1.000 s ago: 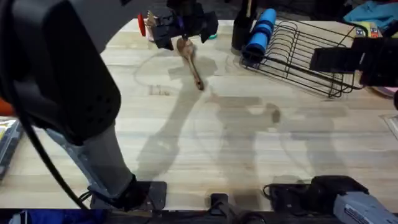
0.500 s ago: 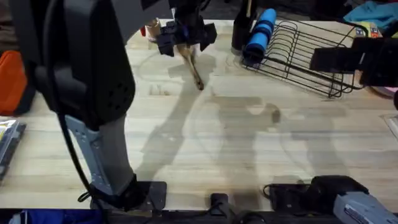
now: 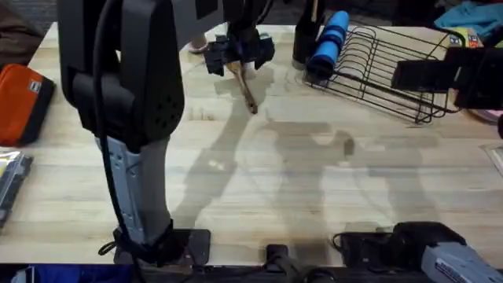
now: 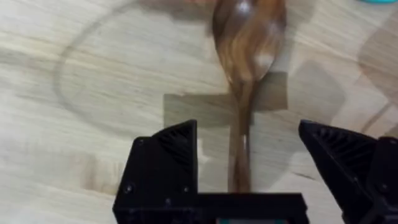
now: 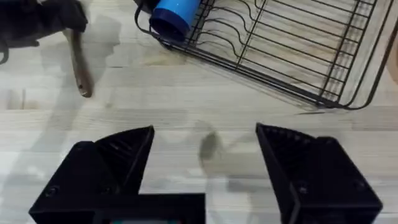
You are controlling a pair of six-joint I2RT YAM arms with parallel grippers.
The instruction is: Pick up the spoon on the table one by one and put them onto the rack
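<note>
Lying flat on the pale wooden worktop (image 3: 259, 181), a brown wooden spoon with an oval bowl and slender handle (image 3: 245, 86) is being straddled by the left arm's black two-finger tool (image 3: 240, 53) at the far side of the overhead view. In the left wrist view that tool (image 4: 273, 162) is being held wide open, one finger (image 4: 165, 158) on each side of the spoon's handle (image 4: 242, 93), with nothing gripped. The black wire dish-drying rack (image 3: 385, 67) is seen well apart to the right of the spoon, a blue cylinder (image 3: 328, 39) at its left end. The right arm's tool (image 5: 205, 168) is being held open and empty above bare worktop, near the rack (image 5: 292, 43).
</note>
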